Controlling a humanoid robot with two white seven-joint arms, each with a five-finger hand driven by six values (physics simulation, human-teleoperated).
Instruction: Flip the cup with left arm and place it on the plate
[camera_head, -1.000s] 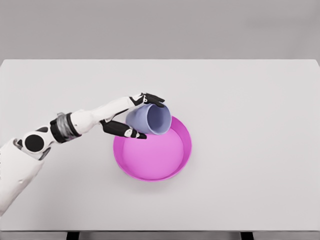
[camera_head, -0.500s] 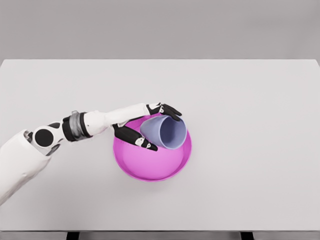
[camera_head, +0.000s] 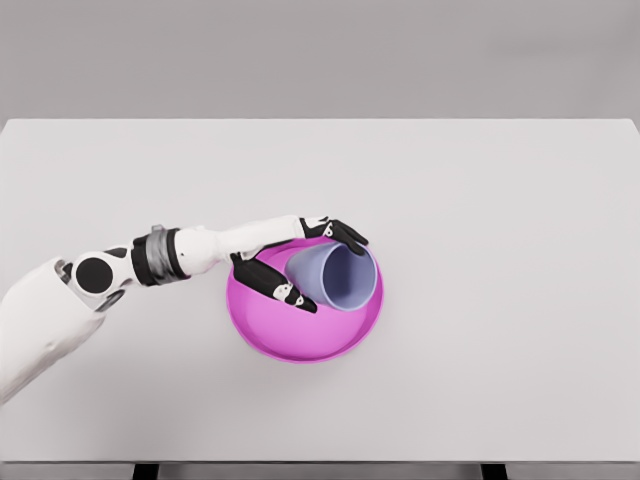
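While the cup (camera_head: 335, 277) is gripped on its side by the left hand (camera_head: 300, 262), it's held over the plate (camera_head: 300, 340) mid-frame, probably so it can be tipped upright.

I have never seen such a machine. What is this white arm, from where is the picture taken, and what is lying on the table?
This is a simulated humanoid robot, seen from a camera on its own head, looking down at a white table. The arm entering from the left ends in its left hand, which has five fingers. On the table lies a pink plate. The hand grips a pale blue cup over the plate, tilted so its opening faces the camera. The right arm is not visible.
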